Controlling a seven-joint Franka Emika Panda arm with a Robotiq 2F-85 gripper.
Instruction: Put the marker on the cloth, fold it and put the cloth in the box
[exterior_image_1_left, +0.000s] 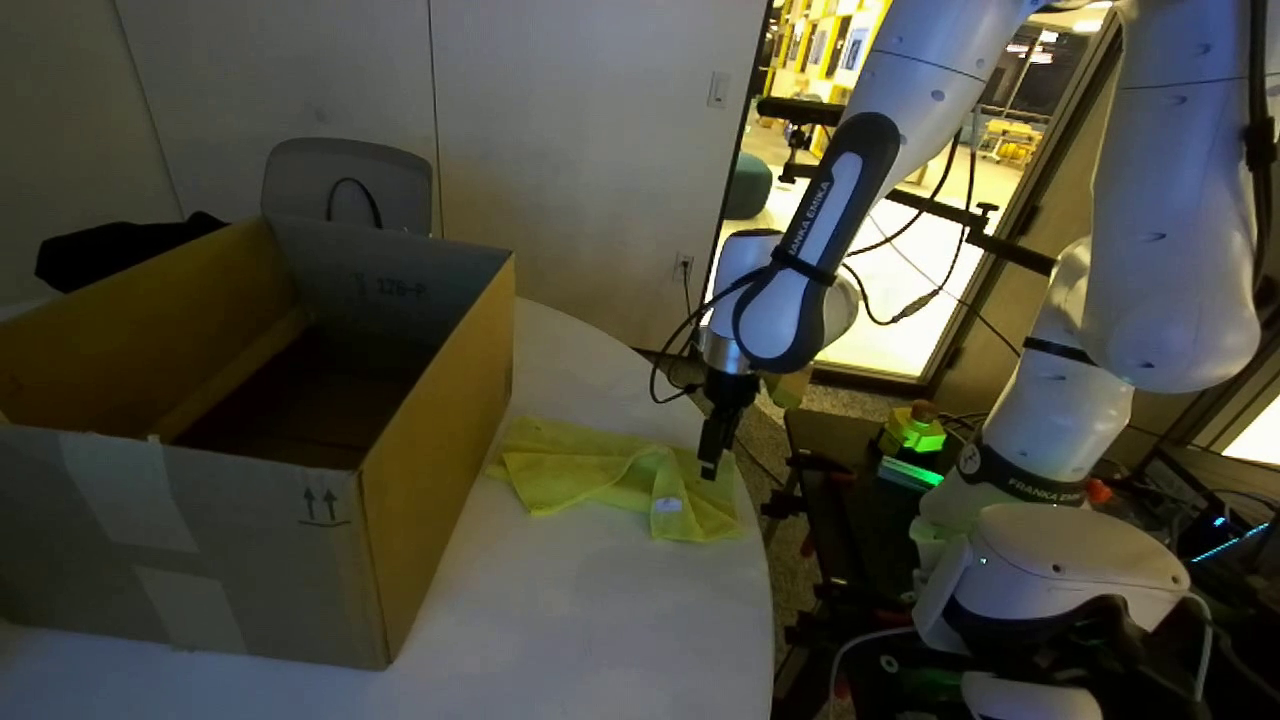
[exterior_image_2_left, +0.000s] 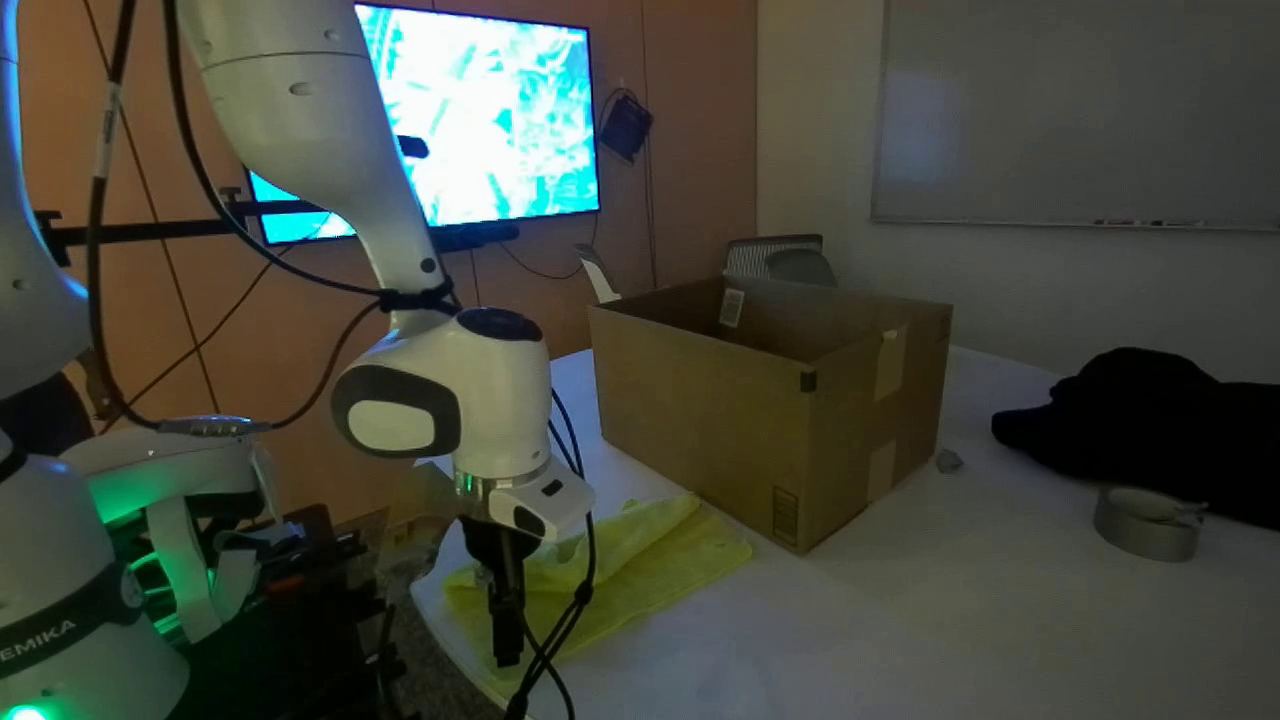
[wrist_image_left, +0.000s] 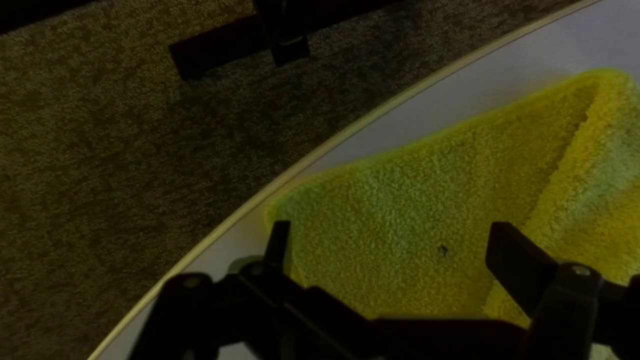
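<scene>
The yellow cloth (exterior_image_1_left: 590, 475) lies rumpled on the white table (exterior_image_1_left: 600, 620), between the cardboard box (exterior_image_1_left: 440, 450) and the table's curved edge, part of it turned over in a thick fold. The fingers (wrist_image_left: 520, 270) are spread wide above the end near that edge, one by the cloth's corner, the other near the fold, nothing pinched between them; whether they touch the fabric I cannot tell. No marker shows in any view; it may lie under the folded part, though that is a guess. The likeliest trouble is a bite on a single layer: that could lift only the lower corner, undo the fold and let a hidden marker roll out, with the edge near enough for it to drop to the carpet (wrist_image_left: 100, 175). Closing too high would skim off the fabric; pressing too low would jam the fingers against the table and shove the cloth along. After a sound pick, the box's upright wall looks like the next hazard, since a trailing end could catch the rim unless raised well clear.
</scene>
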